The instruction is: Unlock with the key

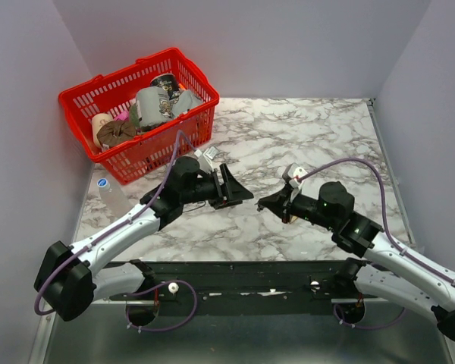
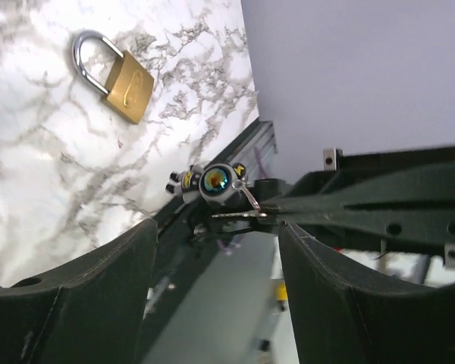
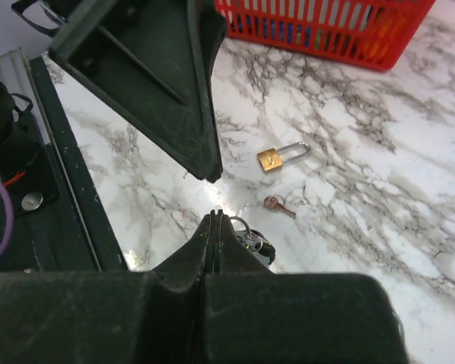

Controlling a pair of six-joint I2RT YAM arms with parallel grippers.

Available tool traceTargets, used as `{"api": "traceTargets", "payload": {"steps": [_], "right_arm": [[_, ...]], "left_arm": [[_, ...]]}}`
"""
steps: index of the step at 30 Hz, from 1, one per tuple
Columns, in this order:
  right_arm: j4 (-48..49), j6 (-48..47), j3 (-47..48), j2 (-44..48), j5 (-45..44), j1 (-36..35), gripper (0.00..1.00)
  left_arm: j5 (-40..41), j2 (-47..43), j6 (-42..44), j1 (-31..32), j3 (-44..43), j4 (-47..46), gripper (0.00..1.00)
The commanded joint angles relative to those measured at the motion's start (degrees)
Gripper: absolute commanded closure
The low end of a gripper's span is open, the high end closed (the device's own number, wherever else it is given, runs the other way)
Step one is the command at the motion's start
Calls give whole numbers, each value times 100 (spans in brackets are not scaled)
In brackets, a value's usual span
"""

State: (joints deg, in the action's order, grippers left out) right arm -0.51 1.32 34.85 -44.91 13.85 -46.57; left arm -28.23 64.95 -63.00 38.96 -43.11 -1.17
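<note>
The right gripper [image 3: 212,220] is pinched together on the key [image 2: 217,181]. The key's thin blade, ring and black head stick out at the tips, above the bench [image 1: 318,136]. The left gripper [image 1: 236,184] faces it close by, its fingers apart and holding nothing. Past them a brass padlock [image 3: 277,157] lies flat on the bench with a reddish key [image 3: 277,203] near it but not touching, and a red basket [image 1: 114,82] of clutter stands farther back at the left corner.
</note>
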Motion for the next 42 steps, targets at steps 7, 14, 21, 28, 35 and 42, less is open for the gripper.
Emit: {"api": "traceTargets", "payload": {"steps": [7, 14, 21, 28, 35, 42], "right_arm": [[1044, -1046, -189, -36, -1358, -941, 99], [1466, -1423, -260, -343, -1841, -1346, 99], [1730, -1846, -251, -686, -2342, -1750, 99], [2046, -2189, -268, -994, -2826, -2075, 99], [2196, -2487, -330, -1143, -3195, -2313, 99], [2108, -2584, -339, -1196, -3292, -2445, 99]], "left_arm": [[300, -87, -2751, -11, 628, -621, 27], [300, -149, -3341, 15, 875, -955, 29], [239, -237, -3561, 24, 884, -947, 36], [177, -237, -3570, 33, 884, -885, 47], [186, -246, -3570, 24, 901, -806, 58], [247, -237, -3561, 24, 945, -727, 75]]}}
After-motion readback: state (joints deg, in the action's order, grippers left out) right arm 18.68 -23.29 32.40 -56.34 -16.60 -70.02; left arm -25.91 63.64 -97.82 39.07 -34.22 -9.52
